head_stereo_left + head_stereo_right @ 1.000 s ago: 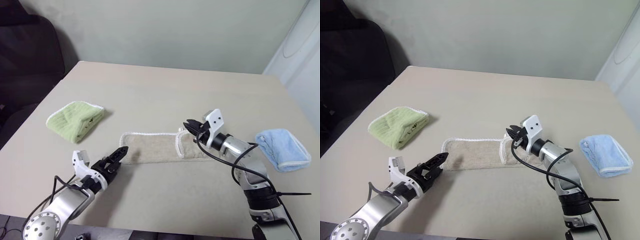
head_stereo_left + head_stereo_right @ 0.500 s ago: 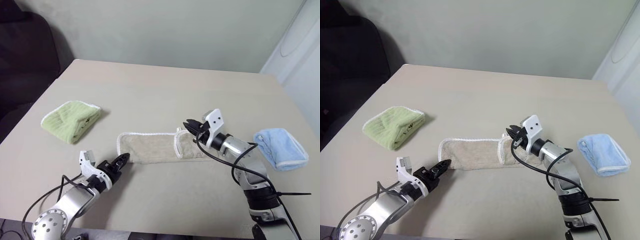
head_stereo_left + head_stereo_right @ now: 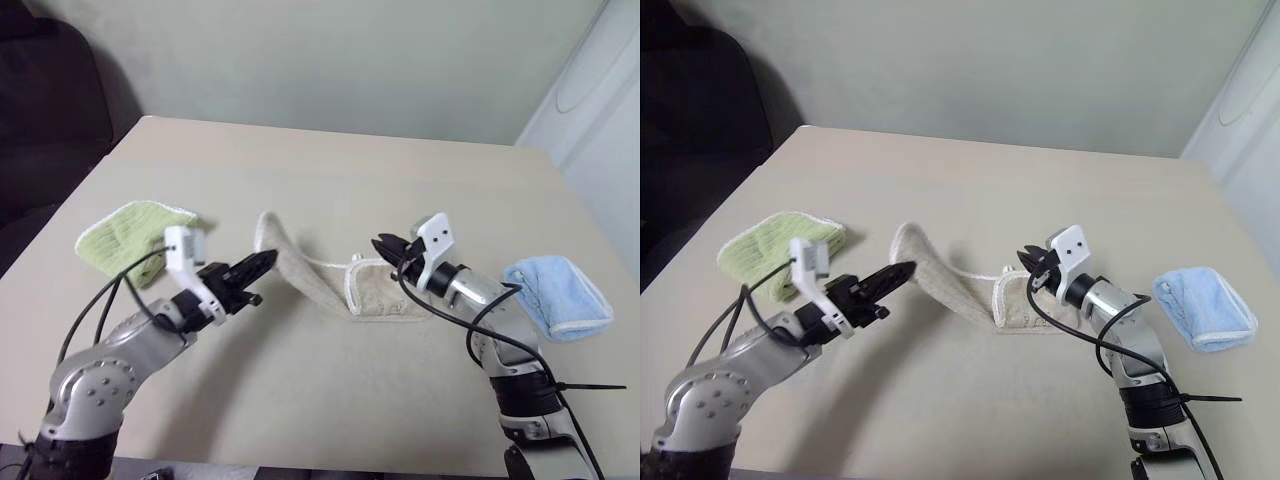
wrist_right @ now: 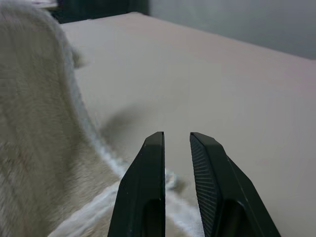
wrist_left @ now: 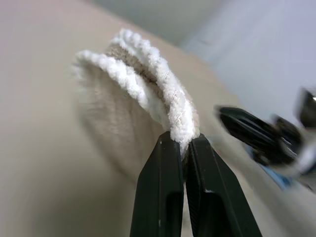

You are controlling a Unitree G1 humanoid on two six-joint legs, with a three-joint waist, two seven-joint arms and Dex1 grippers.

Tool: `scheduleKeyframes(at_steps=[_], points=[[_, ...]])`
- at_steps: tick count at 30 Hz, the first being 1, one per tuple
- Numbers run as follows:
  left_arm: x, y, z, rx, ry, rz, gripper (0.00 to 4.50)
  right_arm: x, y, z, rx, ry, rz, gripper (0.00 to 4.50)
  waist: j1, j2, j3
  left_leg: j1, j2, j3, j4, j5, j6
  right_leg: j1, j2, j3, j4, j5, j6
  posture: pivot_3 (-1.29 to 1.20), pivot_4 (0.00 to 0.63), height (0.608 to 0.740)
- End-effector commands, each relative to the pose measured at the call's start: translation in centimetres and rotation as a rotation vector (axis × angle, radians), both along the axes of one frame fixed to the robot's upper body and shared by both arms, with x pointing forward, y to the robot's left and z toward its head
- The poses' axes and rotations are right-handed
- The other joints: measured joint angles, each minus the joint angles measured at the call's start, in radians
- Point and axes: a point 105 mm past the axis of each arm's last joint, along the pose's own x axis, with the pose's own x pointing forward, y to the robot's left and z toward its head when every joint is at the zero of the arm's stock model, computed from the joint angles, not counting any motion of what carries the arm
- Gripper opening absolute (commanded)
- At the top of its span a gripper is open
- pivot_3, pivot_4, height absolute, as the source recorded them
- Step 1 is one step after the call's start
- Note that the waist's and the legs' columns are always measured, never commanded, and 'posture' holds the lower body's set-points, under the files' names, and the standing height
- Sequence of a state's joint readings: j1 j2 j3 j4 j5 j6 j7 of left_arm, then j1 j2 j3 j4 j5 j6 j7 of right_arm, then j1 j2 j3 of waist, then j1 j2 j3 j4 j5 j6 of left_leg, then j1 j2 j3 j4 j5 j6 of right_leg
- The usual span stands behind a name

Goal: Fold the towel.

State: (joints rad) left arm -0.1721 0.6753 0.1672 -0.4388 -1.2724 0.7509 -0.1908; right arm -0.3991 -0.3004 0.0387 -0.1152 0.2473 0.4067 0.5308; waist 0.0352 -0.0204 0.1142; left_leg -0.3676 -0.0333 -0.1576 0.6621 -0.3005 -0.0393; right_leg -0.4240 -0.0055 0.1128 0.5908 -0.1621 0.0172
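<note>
The beige towel point(image 3: 318, 287) lies across the middle of the table point(image 3: 340, 180). Its left end is lifted off the surface and arches up. My left gripper point(image 3: 268, 260) is shut on that raised white-edged end, as the left wrist view shows, where the edging point(image 5: 173, 106) is pinched between the black fingertips point(image 5: 168, 153). The towel's right end point(image 3: 385, 295) rests flat, with a doubled-over flap. My right gripper point(image 3: 381, 245) hovers just over that right end, its fingers point(image 4: 153, 163) a narrow gap apart with nothing between them.
A lime-green towel point(image 3: 128, 236) lies folded at the table's left, close behind my left arm. A light-blue towel point(image 3: 558, 297) lies at the right edge. A dark chair point(image 3: 50, 90) stands past the far-left corner. A pale wall runs behind the table.
My left gripper closed on the towel's left end, then rose and swung right, lifting that end off the table. The right gripper stayed put. The camera shifted slightly.
</note>
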Motion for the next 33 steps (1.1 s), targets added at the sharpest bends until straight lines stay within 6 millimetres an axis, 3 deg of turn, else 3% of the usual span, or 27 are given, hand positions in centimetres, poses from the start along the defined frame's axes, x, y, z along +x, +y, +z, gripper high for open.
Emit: scheduleKeyframes(at_steps=[1, 7, 10, 13, 16, 19, 26, 29, 33], points=[[0.0, -2.9, 0.2, 0.110, -0.038, -0.166, 0.04, 1.1, -2.5, 1.8, 0.037, -0.051, -0.109, 0.87, 0.002, -0.001, 0.000, 0.000, 0.000, -0.001, 0.000, 0.000, 0.000, 0.000, 0.000, 0.000, 0.000, 0.000, 0.000, 0.00, 0.150, 0.740], [1.7, -8.9, 0.0, 0.215, -0.038, -0.375, 0.04, 2.4, -6.5, 2.9, 0.103, -0.086, -0.307, 0.87, 0.006, -0.001, 0.000, -0.001, -0.001, -0.001, 0.000, 0.001, 0.002, 0.000, -0.003, 0.000, 0.001, 0.001, -0.001, 0.00, 0.150, 0.740], [2.3, -13.5, -0.2, 0.265, -0.033, -0.496, 0.04, 2.5, -8.6, 3.4, 0.135, -0.105, -0.410, 0.87, 0.008, -0.002, 0.001, -0.001, -0.001, 0.000, 0.000, 0.002, 0.002, 0.000, -0.003, 0.000, 0.000, 0.002, 0.002, 0.00, 0.150, 0.740], [2.5, -16.0, -1.3, 0.365, -0.021, -0.557, 0.04, 2.3, -9.2, 3.5, 0.142, -0.115, -0.445, 0.87, 0.010, -0.002, 0.001, -0.002, -0.001, 0.001, 0.001, 0.003, 0.003, 0.001, -0.005, -0.001, -0.004, 0.007, 0.009, 0.00, 0.150, 0.740], [3.2, -17.8, -3.0, 0.490, -0.009, -0.557, 0.04, 1.8, -9.7, 3.5, 0.150, -0.121, -0.471, 0.87, 0.006, -0.002, 0.001, -0.001, 0.000, 0.002, 0.000, 0.002, 0.004, 0.003, -0.004, 0.000, -0.008, 0.011, 0.016, 0.00, 0.150, 0.740], [2.7, -19.2, -3.7, 0.560, -0.036, -0.620, 0.04, 1.3, -10.0, 3.2, 0.151, -0.118, -0.492, 0.87, 0.006, -0.001, 0.001, -0.002, 0.001, 0.002, 0.000, 0.003, 0.005, 0.004, -0.004, 0.000, -0.010, 0.013, 0.019, 0.00, 0.150, 0.740], [2.8, -19.3, -5.1, 0.587, 0.002, -0.611, 0.04, 0.8, -9.9, 2.8, 0.144, -0.112, -0.502, 0.87, 0.006, -0.001, 0.001, -0.003, 0.000, 0.003, 0.001, 0.004, 0.007, 0.005, -0.005, 0.000, -0.015, 0.014, 0.022, 0.00, 0.150, 0.740], [2.6, -19.6, -3.5, 0.432, 0.017, -0.614, 0.79, 0.8, -9.6, 2.6, 0.135, -0.104, -0.494, 0.87, 0.008, -0.001, 0.001, -0.004, 0.000, 0.003, 0.001, 0.004, 0.008, 0.005, -0.005, 0.000, -0.016, 0.015, 0.023, 0.00, 0.150, 0.740], [2.0, -19.8, -0.6, 0.222, 0.017, -0.641, 2.30, 1.1, -9.4, 2.5, 0.132, -0.098, -0.482, 0.87, 0.011, -0.001, 0.001, -0.007, 0.000, 0.003, 0.001, 0.010, 0.017, 0.005, -0.007, -0.001, -0.016, 0.016, 0.026, 0.00, 0.150, 0.740]])
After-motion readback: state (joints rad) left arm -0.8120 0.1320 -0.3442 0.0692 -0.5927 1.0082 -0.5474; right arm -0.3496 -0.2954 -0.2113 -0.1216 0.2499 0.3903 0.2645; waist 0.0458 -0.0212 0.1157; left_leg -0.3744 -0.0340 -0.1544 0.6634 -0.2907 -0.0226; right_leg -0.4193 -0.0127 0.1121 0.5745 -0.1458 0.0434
